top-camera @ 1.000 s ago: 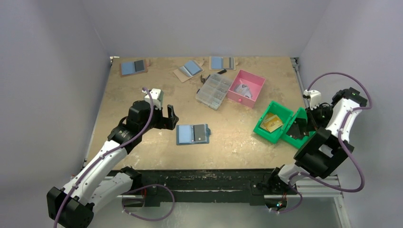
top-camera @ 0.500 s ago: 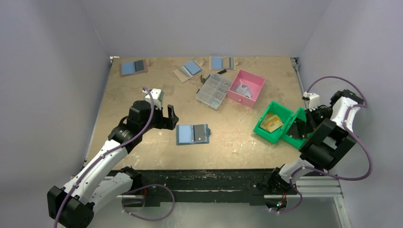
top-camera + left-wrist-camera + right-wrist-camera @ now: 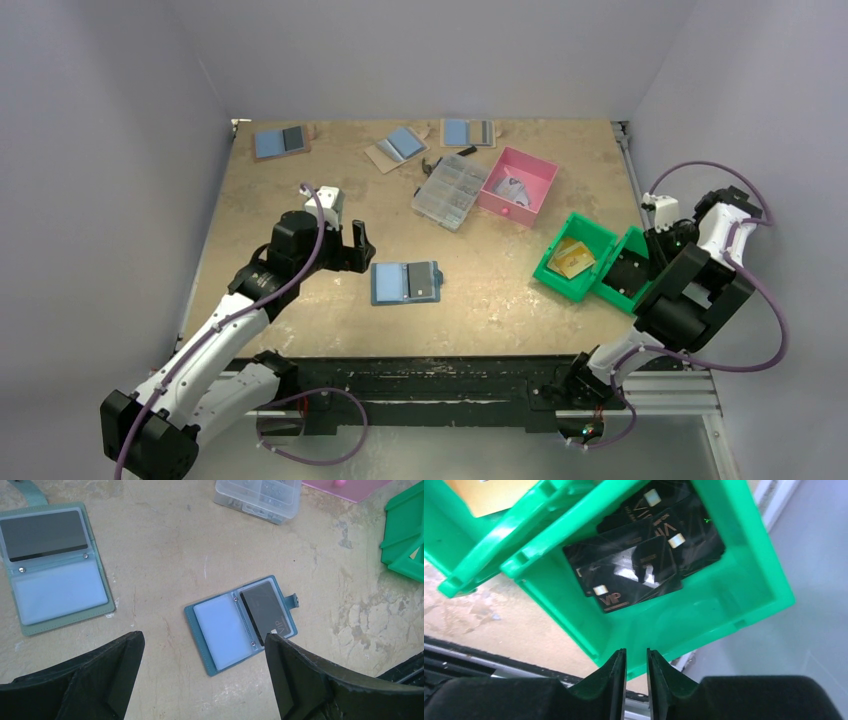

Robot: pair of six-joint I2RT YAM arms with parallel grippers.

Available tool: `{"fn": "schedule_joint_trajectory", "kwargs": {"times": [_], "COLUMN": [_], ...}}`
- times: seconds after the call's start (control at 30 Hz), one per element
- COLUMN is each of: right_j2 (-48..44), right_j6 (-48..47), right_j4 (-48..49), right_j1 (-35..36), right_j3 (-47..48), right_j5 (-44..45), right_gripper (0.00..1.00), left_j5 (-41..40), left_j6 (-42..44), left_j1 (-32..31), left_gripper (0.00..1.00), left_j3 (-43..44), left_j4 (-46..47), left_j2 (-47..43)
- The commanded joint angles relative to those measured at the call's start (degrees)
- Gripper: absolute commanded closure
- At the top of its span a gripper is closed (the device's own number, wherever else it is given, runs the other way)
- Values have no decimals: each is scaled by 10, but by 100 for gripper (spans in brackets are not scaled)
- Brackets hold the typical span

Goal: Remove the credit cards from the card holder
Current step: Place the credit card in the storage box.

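1. Card holder (image 3: 405, 283), a flat blue folding one with a dark teal edge, lies open on the tan counter (image 3: 300, 190). In the top view it is just toward 6 o'clock from the counter's middle, with its pale blue half at 9 o'clock and its grey half at 3 o'clock.
2. A black credit card (image 3: 263, 611) sits in the grey half, in line with the pocket.
3. The left jaws stand at 9 o'clock of the card holder, spread wide with nothing between them.
4. Two green plastic bins stand side by side at 3 o'clock of the card holder, near the counter's right edge. The left green bin (image 3: 545, 268) holds gold cards (image 3: 570, 260). The right green bin (image 3: 724, 610) holds several overlapping black credit cards (image 3: 644, 565).
5. The right jaws are over the near rim of the right green bin, parted only narrowly and gripping nothing.
6. At 12 o'clock of the card holder lie a clear plastic compartment box (image 3: 450, 192) and a pink box (image 3: 527, 160).
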Motion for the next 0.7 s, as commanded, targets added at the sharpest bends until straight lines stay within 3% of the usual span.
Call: {"fn": "schedule_joint_trajectory", "kwargs": {"times": [0.0, 0.23, 0.67], "right_j2": [-23, -50, -127], "right_j6": [27, 18, -57], "right_j4": [58, 52, -73], "right_j1": [5, 12, 84], "right_j3": [-1, 4, 11], "right_j5": [31, 11, -206], "right_gripper": [70, 69, 67], "left_j5": [-2, -2, 43], "left_j6": [7, 6, -4], "left_j1": [7, 9, 23], "left_gripper": [1, 1, 1], "left_j3": [10, 10, 4], "left_j4": [9, 11, 29], "left_j2": [1, 3, 11]}}
